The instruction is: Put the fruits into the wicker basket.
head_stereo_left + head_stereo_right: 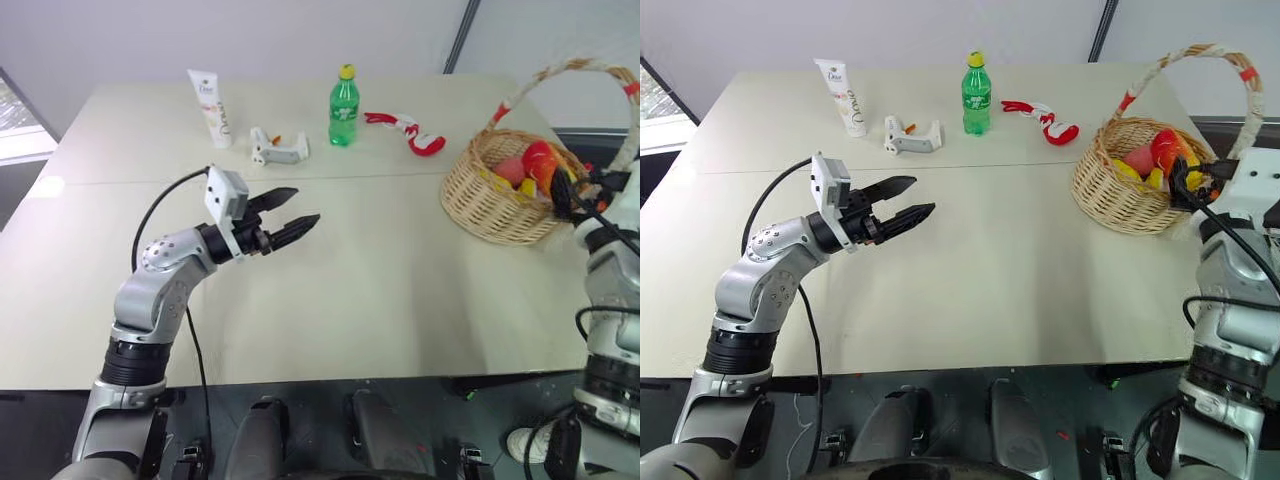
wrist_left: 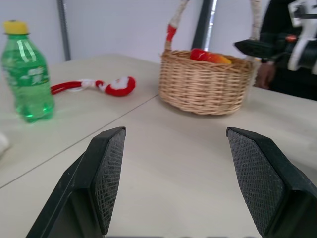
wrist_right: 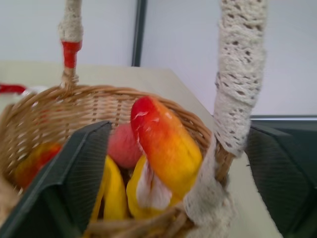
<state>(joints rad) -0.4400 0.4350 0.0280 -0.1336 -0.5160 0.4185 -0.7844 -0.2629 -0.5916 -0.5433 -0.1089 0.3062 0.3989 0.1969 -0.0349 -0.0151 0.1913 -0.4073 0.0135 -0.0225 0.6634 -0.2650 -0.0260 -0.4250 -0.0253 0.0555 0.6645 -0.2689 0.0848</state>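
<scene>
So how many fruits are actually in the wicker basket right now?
At least 3, all in the wicker basket: an orange-red mango propped on top, a pink peach behind it, and yellow fruit below, likely the lemon. Another orange-red piece sits at the side; more may be hidden.

Both arms are built of silver-grey metal segments with black joint rings, dotted with small screws. A white camera box is mounted on the left wrist. Black cables are looped along each arm. Black, textured fingers are fitted.
</scene>
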